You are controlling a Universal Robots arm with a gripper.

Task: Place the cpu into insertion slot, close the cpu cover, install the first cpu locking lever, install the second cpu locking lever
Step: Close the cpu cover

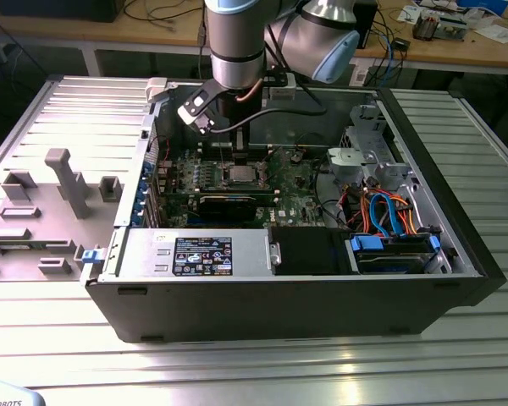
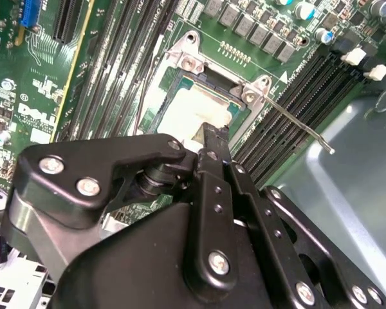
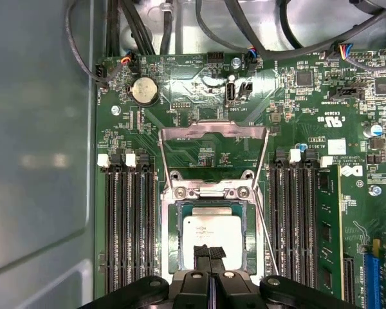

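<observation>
The cpu (image 3: 212, 232), a silver-grey square, lies flat in the insertion slot (image 3: 180, 212) on the green board; it also shows in the second wrist view (image 2: 183, 112). My gripper (image 3: 210, 251) is shut, with its black fingertips together over the chip's near edge and nothing held. The cpu cover (image 3: 212, 131) stands raised off the socket, the board visible through its window. Two thin locking levers stick out free, one on each side of the socket. In the exterior view the gripper (image 1: 240, 161) reaches down into the open computer case, right above the socket (image 1: 240, 175).
Black memory slots (image 3: 125, 225) flank the socket on both sides. A long black graphics card (image 1: 229, 203) lies in front of it, then the power supply (image 1: 195, 254). Drive bays with orange and blue cables (image 1: 389, 211) fill the exterior view's right. A grey fixture (image 1: 59, 182) stands outside the case.
</observation>
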